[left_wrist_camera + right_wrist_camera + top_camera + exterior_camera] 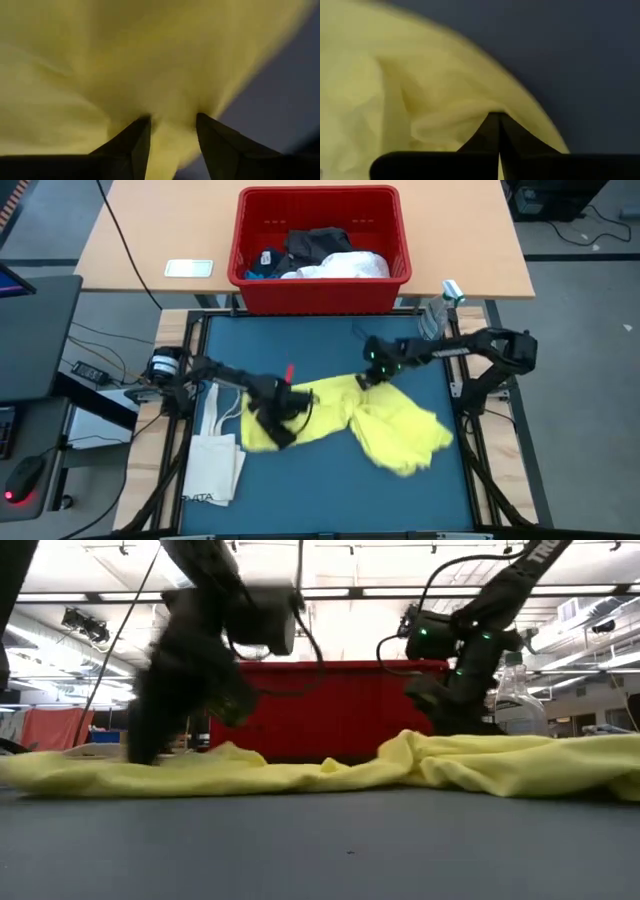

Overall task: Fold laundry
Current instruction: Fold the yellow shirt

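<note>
A bright yellow garment (370, 420) lies crumpled across the blue table mat (300, 500), with the rest of the laundry out of both grippers' reach in the red bin. My left gripper (283, 412) is down on the garment's left part, its fingers part open over the yellow cloth (172, 120). My right gripper (363, 380) is at the garment's far edge near its middle, fingers shut together on the cloth (495, 115). In the low view the garment (320, 772) rests on the mat, rising to a small hump (405, 745) below the right gripper (450, 705). My left gripper has its two fingers part open over the yellow garment (170, 135), coming steeply from above. Creases run through the cloth under the open fingers, and it lies on the mat. My right gripper pinches the garment's far edge (480, 117) between its shut fingertips, slanting down from above. Wrinkles converge on the fingertips, and the cloth there stands slightly raised while the rest stays on the mat.
A red bin (320, 245) with white and dark clothes stands on the far side. A cream tote bag (215, 455) lies at the mat's left edge beside the left gripper. A clear bottle (440, 310) stands at the far right corner. Bare mat shows along the near edge.
</note>
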